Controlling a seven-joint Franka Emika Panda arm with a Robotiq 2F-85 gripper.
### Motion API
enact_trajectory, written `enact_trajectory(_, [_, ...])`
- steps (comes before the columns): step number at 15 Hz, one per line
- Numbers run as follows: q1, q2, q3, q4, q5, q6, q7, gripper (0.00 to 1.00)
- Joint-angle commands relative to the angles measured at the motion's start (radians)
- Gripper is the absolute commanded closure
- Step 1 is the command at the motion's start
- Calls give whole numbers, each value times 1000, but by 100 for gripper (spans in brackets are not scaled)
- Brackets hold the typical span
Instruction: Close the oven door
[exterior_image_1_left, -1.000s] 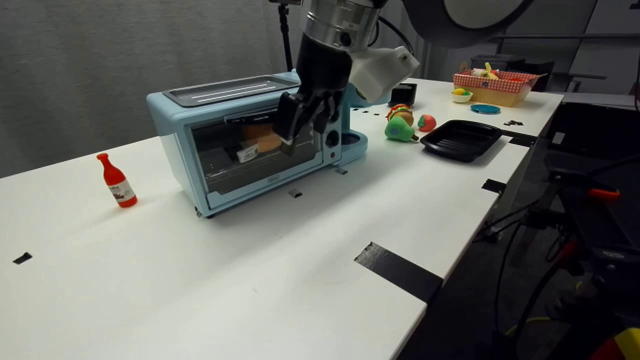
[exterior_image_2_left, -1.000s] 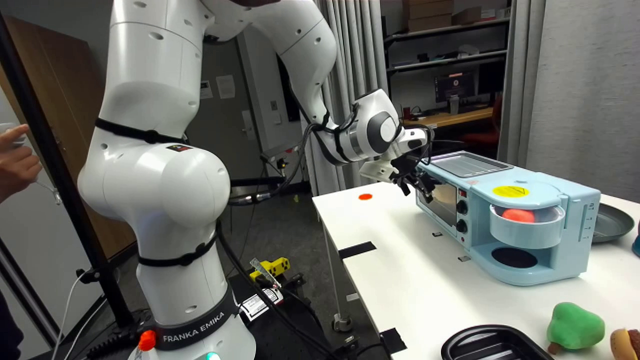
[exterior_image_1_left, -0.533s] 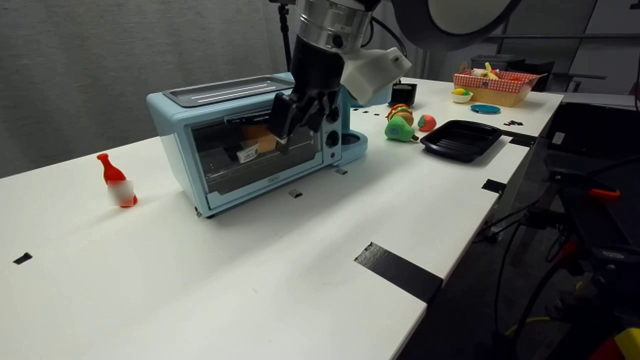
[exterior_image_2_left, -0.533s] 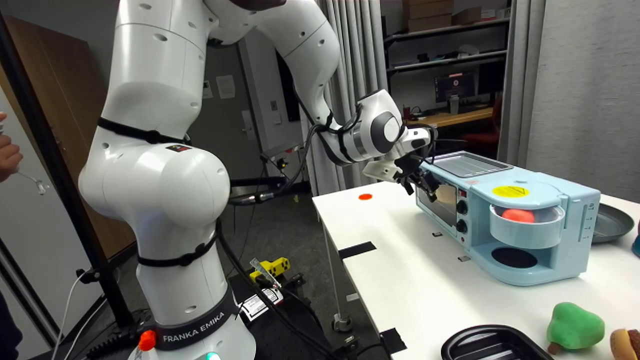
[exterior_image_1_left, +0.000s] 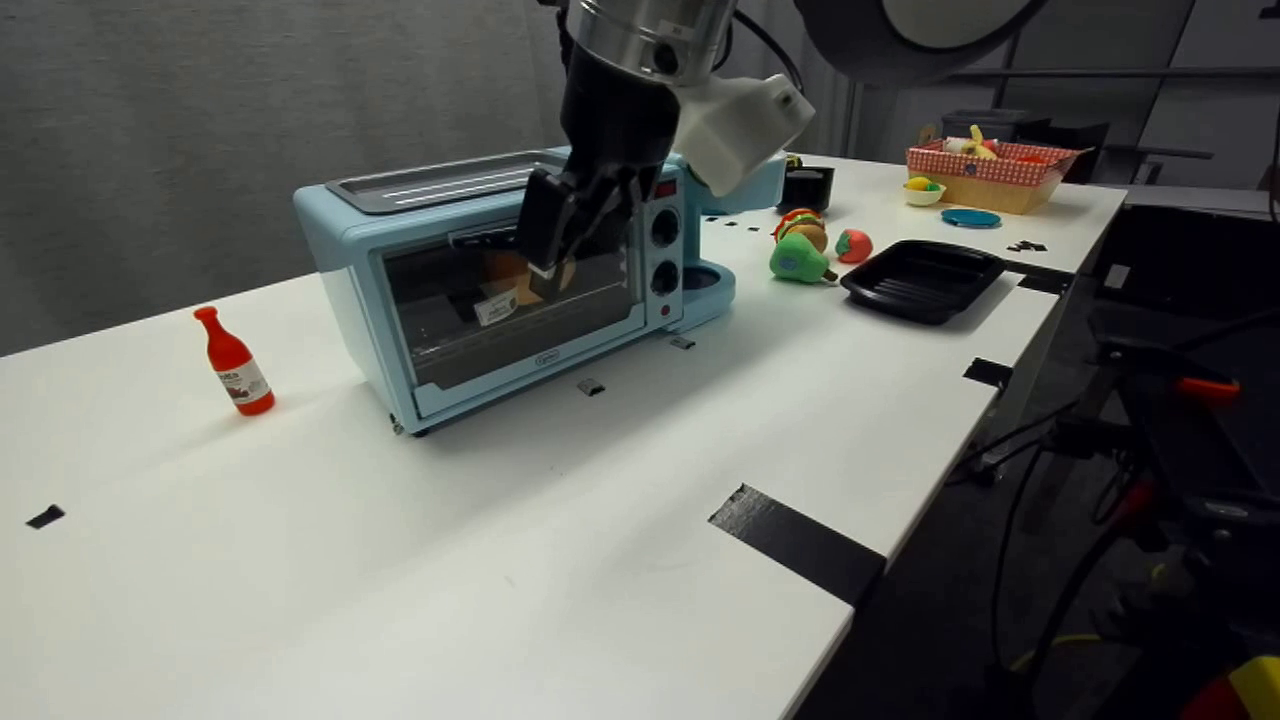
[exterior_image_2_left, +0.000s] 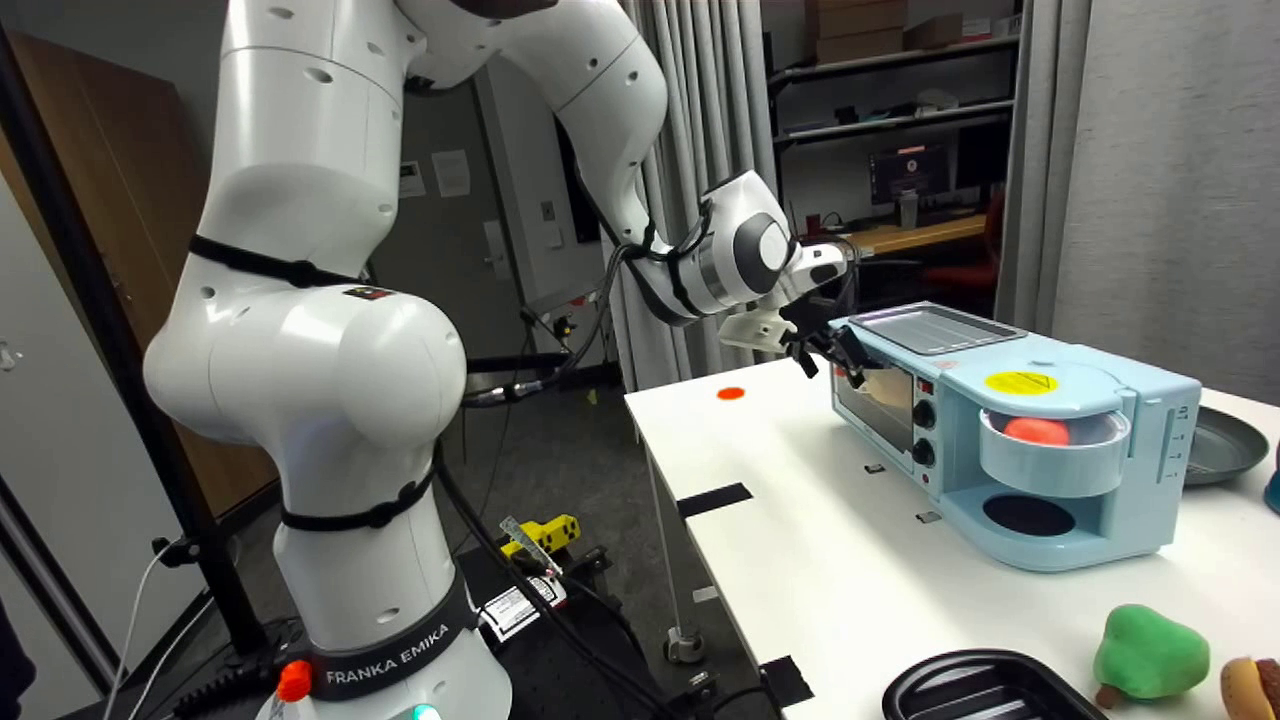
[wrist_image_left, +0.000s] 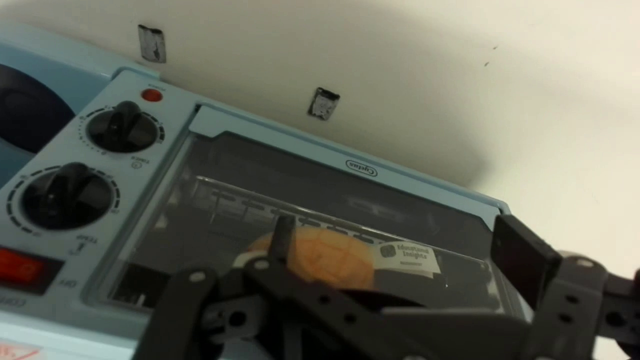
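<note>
The light blue oven (exterior_image_1_left: 345, 310) stands on the white table and also shows in an exterior view (exterior_image_2_left: 1070, 380). Its glass oven door (exterior_image_1_left: 480, 340) appears upright and flush with the front; the door's blue lower frame (wrist_image_left: 425, 190) shows in the wrist view. The dark handle (exterior_image_1_left: 478, 238) is partly hidden behind my gripper. An orange object (wrist_image_left: 332, 255) with a white tag sits inside behind the glass. My gripper (wrist_image_left: 400, 240) is open and empty in front of the door's upper part (exterior_image_1_left: 550, 255) (exterior_image_2_left: 830, 360). I cannot tell whether it touches the door.
A red bottle (exterior_image_1_left: 238, 370) stands beside the oven. A green pear (exterior_image_1_left: 798, 258), a strawberry (exterior_image_1_left: 854, 246), a burger (exterior_image_1_left: 803, 230) and a black tray (exterior_image_1_left: 925, 280) lie past the oven's knob side. A basket (exterior_image_1_left: 1000, 190) stands at the far end.
My gripper has shifted along the oven front, away from the knobs, and in the last half second has risen slightly. The door has not visibly moved.
</note>
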Motion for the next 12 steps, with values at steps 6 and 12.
enact_trajectory(6, [252, -84, -223, -77, -150, 15, 129, 0])
enact_trajectory(12, [489, -122, -426, -105, -293, 3, 285, 0])
